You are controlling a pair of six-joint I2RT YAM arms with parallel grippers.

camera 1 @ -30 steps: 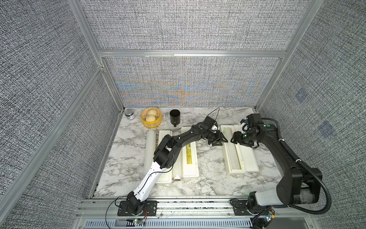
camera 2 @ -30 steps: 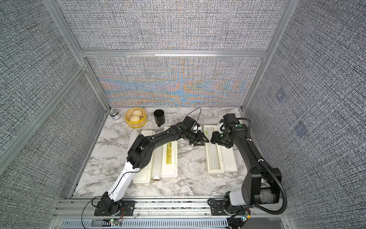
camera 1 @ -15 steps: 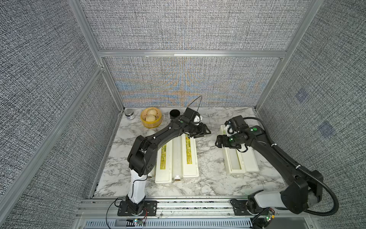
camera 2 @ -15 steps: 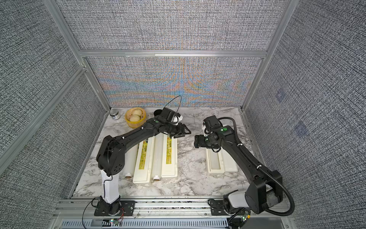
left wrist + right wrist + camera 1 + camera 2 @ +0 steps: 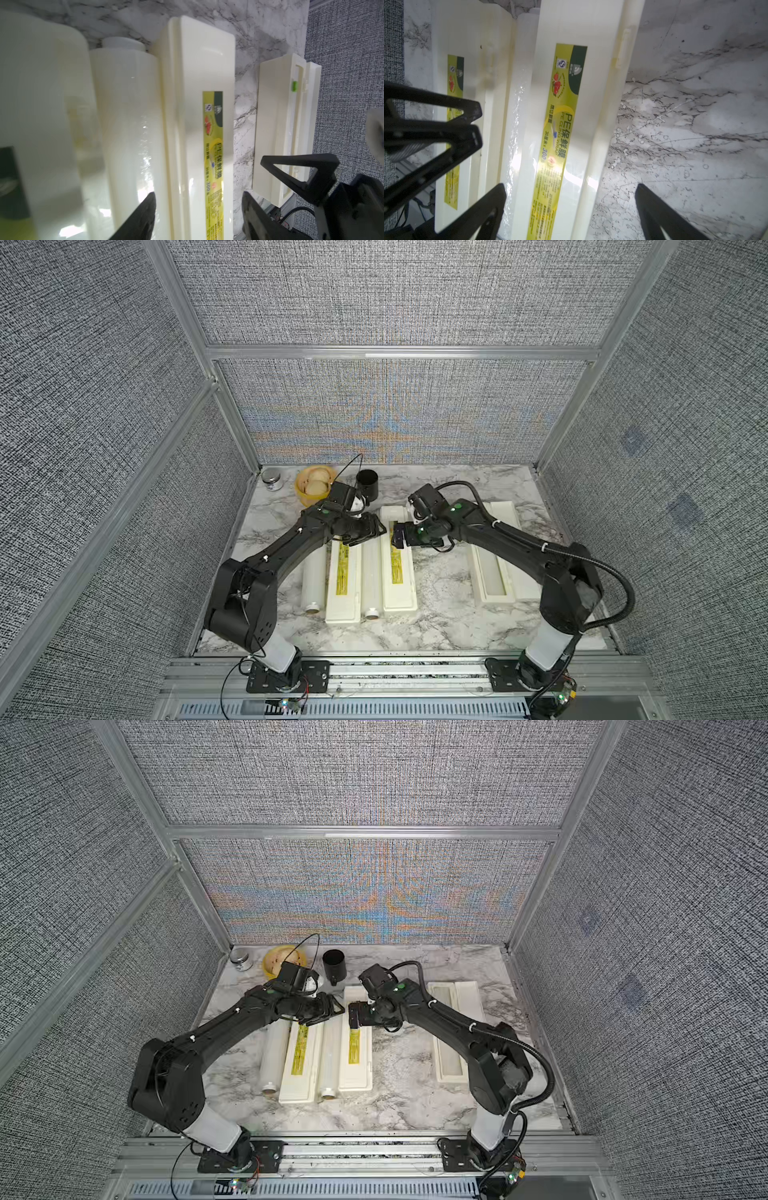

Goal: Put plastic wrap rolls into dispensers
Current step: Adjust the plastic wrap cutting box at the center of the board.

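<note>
In both top views' lower middle, a plastic wrap roll (image 5: 314,580), a closed dispenser (image 5: 344,585), a second roll (image 5: 372,572) and a second closed dispenser (image 5: 400,572) are lying side by side on the tabletop (image 5: 440,614); an open dispenser (image 5: 496,600) is lying further right. Over their upper ends, left fingers (image 5: 145,216) and right fingers (image 5: 654,212) are hovering apart, empty.

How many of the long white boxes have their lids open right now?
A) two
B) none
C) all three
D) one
D: only the right-hand dispenser lies open, while the left dispenser and the middle dispenser are shut with their yellow labels facing up.
</note>
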